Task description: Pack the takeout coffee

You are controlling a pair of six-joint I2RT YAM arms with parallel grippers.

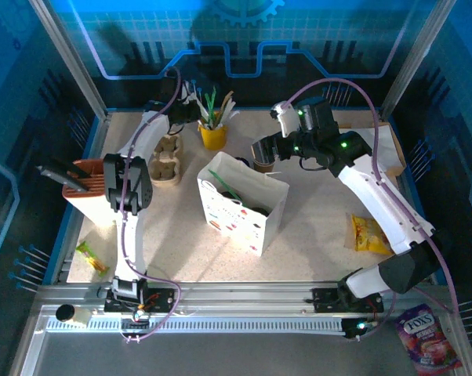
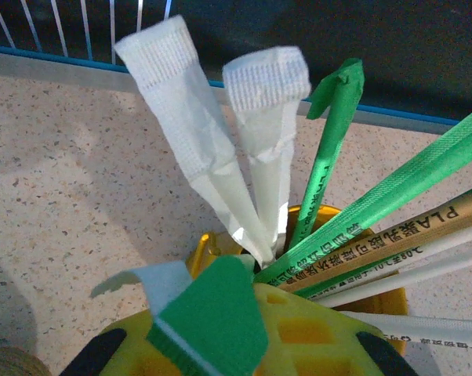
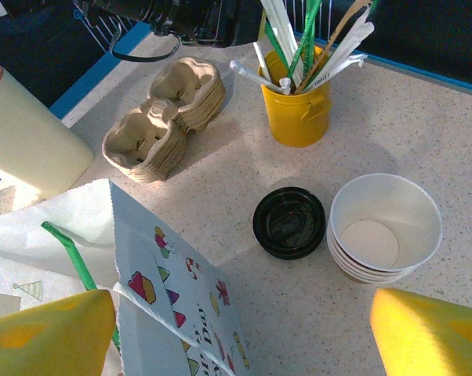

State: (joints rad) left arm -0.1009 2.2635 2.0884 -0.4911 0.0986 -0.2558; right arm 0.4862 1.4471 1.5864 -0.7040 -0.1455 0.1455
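Stack of open paper cups stands on the table just beside the white paper bag, not yet packed. I cannot tell whether the bag holds a cup. My right gripper hangs wide open above the cups. My left gripper, jaws nearly together, pinches a green wrapper at the yellow utensil cup. Legible: "PLA" on a straw sleeve; "FOX'S" on a purple packet.

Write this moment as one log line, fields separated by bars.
left gripper: at yellow utensil cup | right gripper: jaws open, facing open paper cups | white bag: upright
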